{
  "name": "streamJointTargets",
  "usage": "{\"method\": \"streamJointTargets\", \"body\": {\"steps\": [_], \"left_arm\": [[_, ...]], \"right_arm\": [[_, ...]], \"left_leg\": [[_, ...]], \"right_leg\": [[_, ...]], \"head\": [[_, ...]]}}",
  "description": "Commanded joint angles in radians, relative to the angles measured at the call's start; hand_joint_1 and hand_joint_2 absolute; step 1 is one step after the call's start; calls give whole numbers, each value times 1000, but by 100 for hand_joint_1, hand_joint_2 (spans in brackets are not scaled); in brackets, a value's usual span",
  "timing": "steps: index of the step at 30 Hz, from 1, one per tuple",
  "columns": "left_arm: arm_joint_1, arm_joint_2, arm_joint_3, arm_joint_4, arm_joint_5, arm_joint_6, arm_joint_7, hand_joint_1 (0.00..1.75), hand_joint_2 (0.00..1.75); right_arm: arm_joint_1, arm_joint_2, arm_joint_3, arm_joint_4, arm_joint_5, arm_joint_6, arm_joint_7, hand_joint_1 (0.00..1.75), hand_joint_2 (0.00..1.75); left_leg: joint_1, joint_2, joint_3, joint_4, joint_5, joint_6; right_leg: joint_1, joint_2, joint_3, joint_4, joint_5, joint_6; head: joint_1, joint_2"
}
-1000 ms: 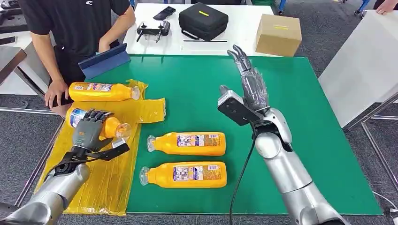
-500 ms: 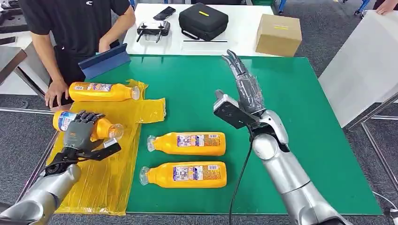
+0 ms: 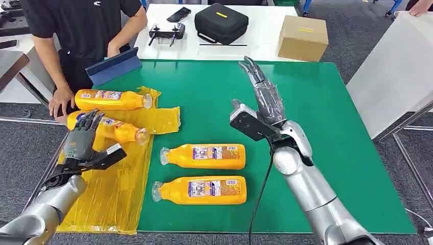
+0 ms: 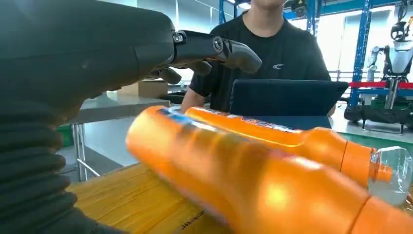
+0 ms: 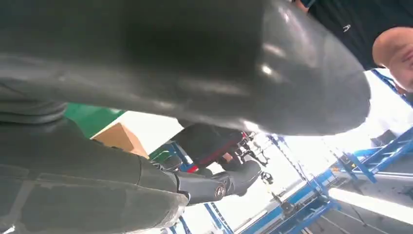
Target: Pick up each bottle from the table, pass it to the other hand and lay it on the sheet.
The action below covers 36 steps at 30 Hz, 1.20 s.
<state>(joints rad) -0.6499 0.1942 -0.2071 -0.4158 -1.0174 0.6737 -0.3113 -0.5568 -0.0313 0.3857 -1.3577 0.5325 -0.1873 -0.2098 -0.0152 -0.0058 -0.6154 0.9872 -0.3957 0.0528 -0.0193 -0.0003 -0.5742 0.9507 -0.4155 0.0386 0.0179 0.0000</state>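
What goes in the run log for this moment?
left hand: open, beside second orange plastic bottle lying on yellow sheet | right hand: open, raised | on green mat: two bottles left

Four orange plastic bottles with clear caps: two on the yellow plastic sheet (image 3: 120, 189) at (image 3: 110, 99) and (image 3: 115, 129), two on the green mat (image 3: 327, 127) at (image 3: 204, 156) and (image 3: 201, 190). One brown cardboard box (image 3: 302, 37); one black zipped case (image 3: 220, 22).

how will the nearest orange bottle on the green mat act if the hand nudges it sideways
The nearest bottle lies on its side and looks round, so it would probably roll. It looks full, so likely heavy. Its glossy label may be slippery.
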Motion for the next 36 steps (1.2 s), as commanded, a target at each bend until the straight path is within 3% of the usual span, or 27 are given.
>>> {"method": "streamJointTargets", "body": {"steps": [1, 12, 14, 17, 18, 21, 24, 36], "left_arm": [[-49, -11, 23, 65, 1, -8, -1, 0, 0], [-19, -11, 55, 21, 75, -7, -84, 0, 0], [-7, -20, 91, 1, 151, -13, -148, 0, 0], [-5, -47, 194, -45, 349, -131, -237, 0, 0], [17, -67, 284, -123, 526, -247, -321, 0, 0], [162, -73, 309, -507, 854, -461, -234, 0, 0], [247, -78, 296, -691, 1036, -553, -160, 0, 0], [309, -94, 267, -777, 1072, -543, -150, 0, 0]], "right_arm": [[-51, -12, 29, 59, -6, -5, 3, 0, 0], [-46, -12, 30, 71, -7, -2, 7, 0, 0], [-41, -16, 27, 71, -1, -5, 6, 0, 0], [-53, -27, 29, 88, 16, -2, 13, 0, 0], [-58, -36, 32, 98, 21, 9, 24, 0, 0], [-40, -58, 26, 104, 30, 25, 29, 0, 0], [-5, -76, 19, 90, 64, 38, 49, 0, 0], [89, -88, -7, 17, 157, 63, 96, 0, 0]], "left_leg": [[1, 0, 3, 1, -2, -3], [0, 1, 3, 0, -1, -3], [1, 1, 6, 1, -3, -5], [0, 0, 2, 0, -1, -2], [1, -1, 5, 1, -2, -4], [1, -1, 3, 1, -1, -3], [1, 1, 4, 1, -2, -3], [0, 0, 2, 0, -1, -3]], "right_leg": [[1, 0, 3, 0, -1, -2], [0, 0, 3, 0, -1, -2], [1, 0, 6, 0, -3, -3], [0, 0, 3, 0, -1, -1], [1, -1, 5, 0, -3, -2], [1, -2, 4, -1, -2, -1], [1, 0, 4, -1, -2, -2], [0, 0, 2, -1, -1, -2]], "head": [[0, 0], [0, 0], [0, 0], [0, 0], [0, 0], [0, 0], [0, 0], [0, 0]]}}
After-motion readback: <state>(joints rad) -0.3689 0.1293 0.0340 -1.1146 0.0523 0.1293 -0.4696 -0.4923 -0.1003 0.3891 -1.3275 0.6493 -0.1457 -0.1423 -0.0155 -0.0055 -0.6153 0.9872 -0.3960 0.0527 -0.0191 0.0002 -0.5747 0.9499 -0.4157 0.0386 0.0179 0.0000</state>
